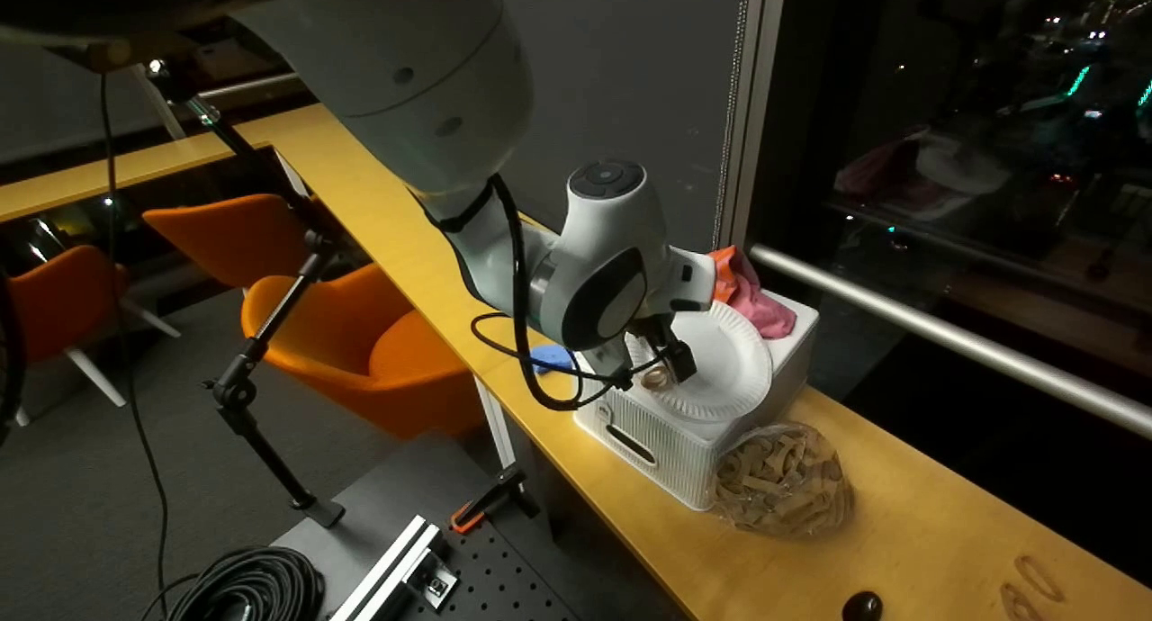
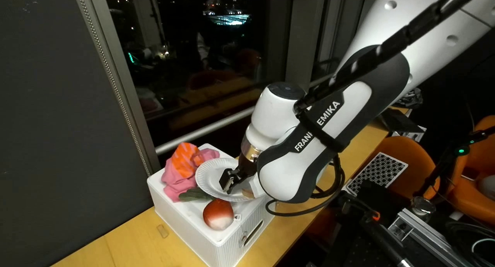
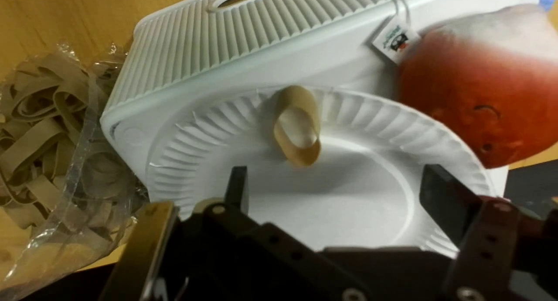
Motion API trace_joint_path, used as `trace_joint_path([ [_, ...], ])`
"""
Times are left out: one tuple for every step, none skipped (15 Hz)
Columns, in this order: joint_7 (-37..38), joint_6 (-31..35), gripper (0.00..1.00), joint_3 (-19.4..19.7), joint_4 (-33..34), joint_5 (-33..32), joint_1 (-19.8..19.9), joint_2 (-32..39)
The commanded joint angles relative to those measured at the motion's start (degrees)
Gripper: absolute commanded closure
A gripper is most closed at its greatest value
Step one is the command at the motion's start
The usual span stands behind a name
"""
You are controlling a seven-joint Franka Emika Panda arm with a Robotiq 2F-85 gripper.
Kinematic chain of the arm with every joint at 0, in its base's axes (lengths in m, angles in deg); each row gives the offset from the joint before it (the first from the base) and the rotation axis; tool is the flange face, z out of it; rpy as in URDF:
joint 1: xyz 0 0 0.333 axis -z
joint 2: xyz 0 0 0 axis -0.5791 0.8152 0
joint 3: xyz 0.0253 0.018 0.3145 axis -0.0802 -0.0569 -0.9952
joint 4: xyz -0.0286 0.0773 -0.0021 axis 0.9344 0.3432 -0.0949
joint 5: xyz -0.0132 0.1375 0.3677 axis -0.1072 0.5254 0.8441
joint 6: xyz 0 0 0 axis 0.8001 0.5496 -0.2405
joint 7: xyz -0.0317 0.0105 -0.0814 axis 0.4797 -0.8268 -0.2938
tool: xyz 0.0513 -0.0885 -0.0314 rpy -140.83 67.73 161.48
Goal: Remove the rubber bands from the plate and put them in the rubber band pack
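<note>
The rubber bands (image 3: 301,155) are a small tan loop on the white plate (image 3: 187,155), near its rim in the wrist view. They also show on the plate in both exterior views (image 1: 657,378) (image 2: 248,193). The plate (image 1: 742,360) lies on an upturned-looking white bin and shows in an exterior view (image 2: 207,174) too. The rubber band pack (image 1: 785,481), a clear bag of tan bands, sits on the table against the bin; the wrist view shows it at left (image 3: 41,155). My gripper (image 3: 333,179) is open and empty over the plate, with the bands beyond its fingertips.
The white bin (image 1: 666,450) stands on the wooden table. A red-white round toy (image 2: 218,214), a green item (image 2: 195,194) and a pink-orange cloth (image 2: 181,170) lie on it. Loose bands (image 1: 1039,578) and a black object (image 1: 862,606) lie on the table. A metal rail (image 1: 945,337) runs behind.
</note>
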Motion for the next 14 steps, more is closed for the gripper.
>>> trace_joint_path([
  [-3.1, -2.4, 0.00, -4.3, -1.1, 2.3, 4.2, -1.9],
  [-3.3, -2.7, 0.00, -4.9, -1.5, 2.4, 4.9, -2.3],
  [-3.4, -3.0, 0.00, -5.0, -2.2, 2.3, 5.2, -2.8],
  [-3.5, -2.8, 0.00, -5.2, -2.6, 2.3, 5.6, -2.9],
  [-3.6, -2.8, 0.00, -5.4, -2.8, 2.4, 6.1, -2.8],
  [-3.8, -2.7, 0.00, -5.8, -2.7, 2.5, 6.5, -2.5],
  [-3.7, -2.4, 0.00, -5.3, -2.7, 2.2, 6.4, -2.1],
  [-3.7, -2.3, 0.00, -5.0, -2.6, 2.0, 6.4, -1.8],
  [-3.7, -2.3, 0.04, -4.7, -2.5, 1.9, 6.5, -1.6],
  [-3.7, -2.2, 0.26, -4.6, -2.5, 1.9, 6.6, -1.5],
  [-3.6, -2.0, 0.29, -4.4, -2.6, 1.8, 6.5, -1.5],
  [-3.6, -1.8, 0.32, -4.3, -2.7, 1.8, 6.6, -1.5],
  [-3.6, -1.7, 0.38, -4.2, -2.7, 1.7, 6.6, -1.5],
  [-3.4, -1.4, 0.48, -4.0, -2.8, 1.7, 6.5, -1.4],
])
